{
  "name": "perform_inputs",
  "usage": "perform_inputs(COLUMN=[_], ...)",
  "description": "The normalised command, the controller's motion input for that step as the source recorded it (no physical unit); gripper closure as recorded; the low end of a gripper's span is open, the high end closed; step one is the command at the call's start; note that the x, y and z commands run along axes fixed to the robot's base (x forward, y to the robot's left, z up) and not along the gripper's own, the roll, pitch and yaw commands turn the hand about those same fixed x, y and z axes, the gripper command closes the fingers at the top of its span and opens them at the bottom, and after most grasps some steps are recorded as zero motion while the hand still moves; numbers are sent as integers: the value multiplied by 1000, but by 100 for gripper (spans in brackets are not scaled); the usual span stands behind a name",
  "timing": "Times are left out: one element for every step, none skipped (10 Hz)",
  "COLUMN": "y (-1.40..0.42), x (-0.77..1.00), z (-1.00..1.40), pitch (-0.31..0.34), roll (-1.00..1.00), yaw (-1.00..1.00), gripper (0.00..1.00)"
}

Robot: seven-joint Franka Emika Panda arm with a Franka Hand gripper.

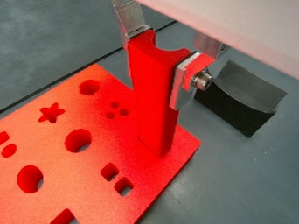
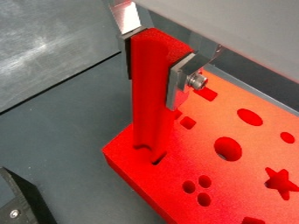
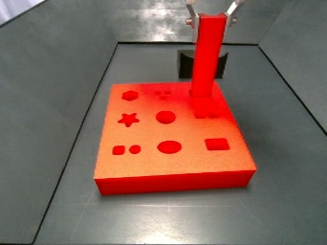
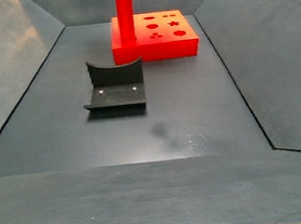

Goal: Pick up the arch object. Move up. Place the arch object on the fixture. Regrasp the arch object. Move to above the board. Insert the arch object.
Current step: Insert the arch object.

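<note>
Grey-black flooring (image 4: pixel 182 131) fills the lower half of a side view, ringed by sloping dark walls (image 4: pixel 21 56). Mid-frame sits the fixture (image 4: pixel 113 88), close in front of the board (image 4: pixel 174 44) at upper centre. Upright at the board's edge stands the arch object (image 3: pixel 208 57), its lower end at a cut-out, its top pinched by the gripper (image 1: pixel 162 59).

matt red board (image 3: pixel 173 158), silver metal tool (image 1: pixel 162 54)
</note>
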Motion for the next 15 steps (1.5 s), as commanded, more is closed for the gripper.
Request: perform_inputs(y=[80,109,83,60,51,26,14,0,0,0,14,29,0,0,0], x=[20,0,-49,-71,-134,-146,-126,-131,-183,-111,-23,0,9,20,6], z=[-334,-351,-320,-283,-251,-246,-220,-183,-80,-129,-277,-371,-389,-391,-423], pitch=[0,-10,-23,-1,-27,-46,-37,-20,-3,0,-34,-43,-41,-47,-81], roll=[0,-6,0,0,-6,-14,-11,-10,0,-9,-27,-39,-24,-16,-7], yaw=[83,54,77,60,23,26,31,14,0,0,0,0,0,0,0], gripper=[100,100,100,100,100,100,100,100,100,100,100,100,100,100,100])
